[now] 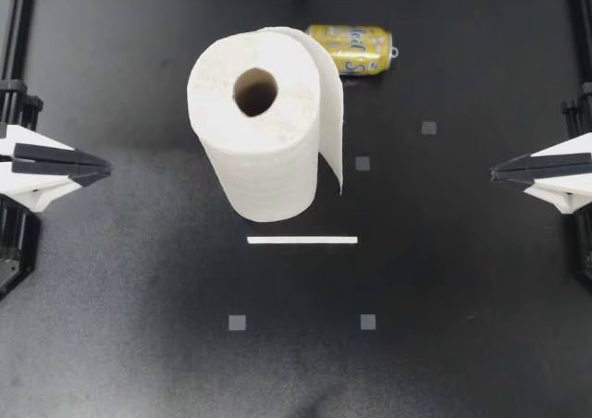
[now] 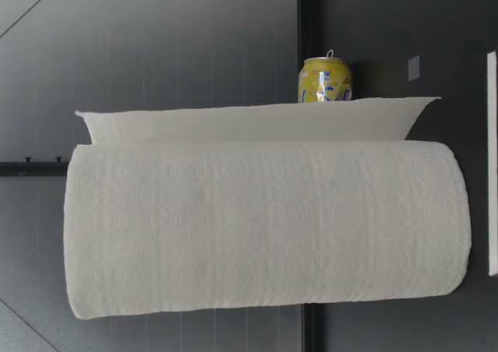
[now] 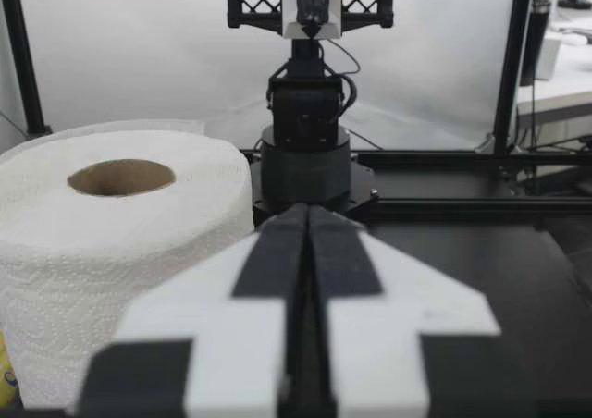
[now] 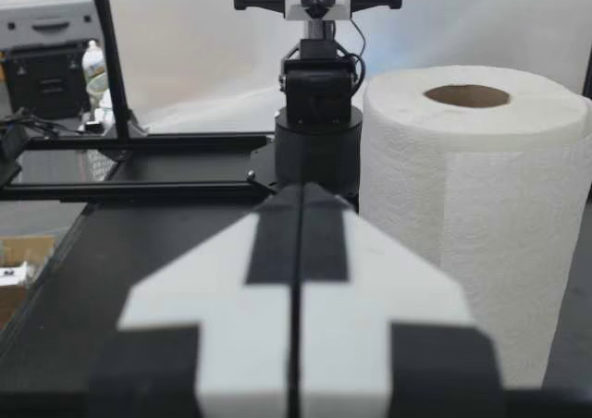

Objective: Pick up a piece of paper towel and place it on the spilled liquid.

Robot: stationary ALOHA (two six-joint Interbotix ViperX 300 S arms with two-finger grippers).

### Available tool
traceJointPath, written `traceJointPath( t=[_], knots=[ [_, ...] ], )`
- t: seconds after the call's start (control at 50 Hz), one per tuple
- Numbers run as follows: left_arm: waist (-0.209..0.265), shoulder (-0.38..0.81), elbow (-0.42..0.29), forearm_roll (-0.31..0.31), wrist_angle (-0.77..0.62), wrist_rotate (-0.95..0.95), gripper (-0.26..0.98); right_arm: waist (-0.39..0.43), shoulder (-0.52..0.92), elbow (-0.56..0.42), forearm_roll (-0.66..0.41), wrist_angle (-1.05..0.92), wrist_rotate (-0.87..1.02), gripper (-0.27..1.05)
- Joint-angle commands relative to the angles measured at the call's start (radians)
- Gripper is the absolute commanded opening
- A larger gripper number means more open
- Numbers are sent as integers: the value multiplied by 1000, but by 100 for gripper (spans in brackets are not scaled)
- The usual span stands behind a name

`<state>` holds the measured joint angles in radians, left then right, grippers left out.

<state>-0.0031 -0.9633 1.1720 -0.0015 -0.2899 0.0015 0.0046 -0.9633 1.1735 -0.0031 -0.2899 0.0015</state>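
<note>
As it stands upright, paper towel roll (image 1: 268, 164) white | sheet (image 1: 332, 113) hanging loose

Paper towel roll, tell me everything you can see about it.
The paper towel roll is white, embossed and thick, with a brown cardboard core open at the top. It stands upright on the black table. A loose sheet hangs partly unwound down the side toward my right arm. My left claw and right claw are both apart from it.
</note>
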Motion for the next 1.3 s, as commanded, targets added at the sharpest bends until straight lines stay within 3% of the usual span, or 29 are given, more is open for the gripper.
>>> traceJointPath(
  t=[0.0,0.28,0.46,0.62,0.76,0.88,0.96,1.1,1.28],
  knots=[
    [-11,18,-23,-2,-15,8,18,-3,14,-17,2,-6,3,7],
    [2,94,-91,-3,-14,12,13,-15,150,-121,-3,117,-3,6],
    [71,164,-150,-5,-8,23,13,-66,199,-236,-35,397,-17,6],
    [135,258,-204,-3,-5,26,13,-75,250,-383,-166,676,-8,6],
    [155,333,-244,-5,-5,28,13,-60,301,-476,-295,853,41,6],
    [175,370,-278,-5,34,34,13,17,348,-512,-505,979,176,6],
    [187,380,-296,-5,89,35,13,103,377,-526,-704,1091,359,6],
    [202,382,-313,-3,138,51,13,299,407,-515,-1071,1301,775,6],
    [227,380,-318,-5,198,60,13,468,453,-439,-1399,1374,1250,6]
  ],
)
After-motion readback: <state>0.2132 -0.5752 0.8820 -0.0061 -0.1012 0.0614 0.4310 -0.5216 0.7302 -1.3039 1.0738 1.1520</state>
